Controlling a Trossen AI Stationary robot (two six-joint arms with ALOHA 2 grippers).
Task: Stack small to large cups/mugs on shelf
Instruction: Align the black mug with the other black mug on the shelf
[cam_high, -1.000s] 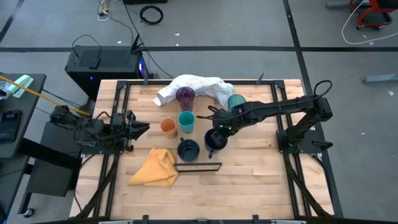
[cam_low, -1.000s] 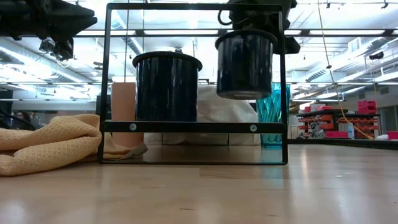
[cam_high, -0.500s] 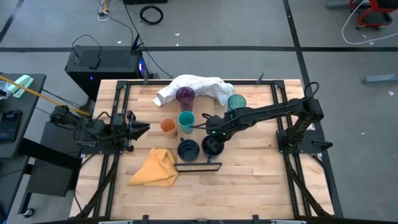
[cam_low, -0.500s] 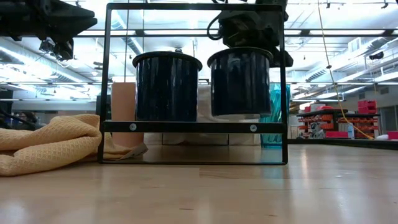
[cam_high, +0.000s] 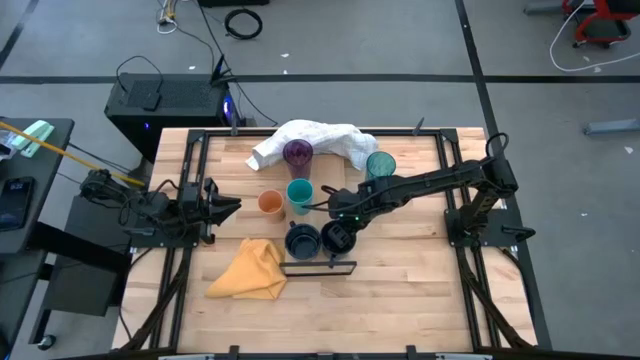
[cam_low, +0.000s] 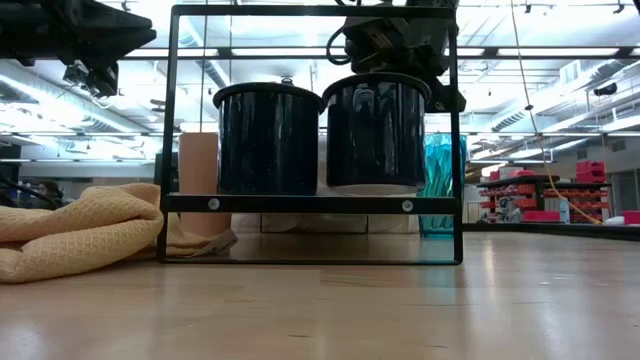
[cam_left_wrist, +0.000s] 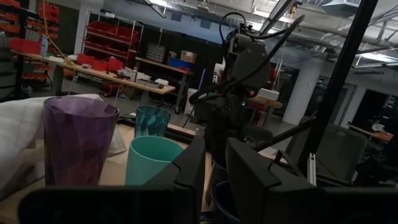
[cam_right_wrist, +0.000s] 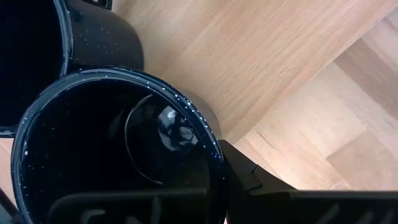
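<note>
Right gripper clamping navy mug — now lowered beside second mug; low view shows small gap; left gripper near-closed, empty.

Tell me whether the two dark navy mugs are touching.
Cannot tell. In the low view the held mug and the standing mug sit edge to edge, with no plain gap or contact.
</note>
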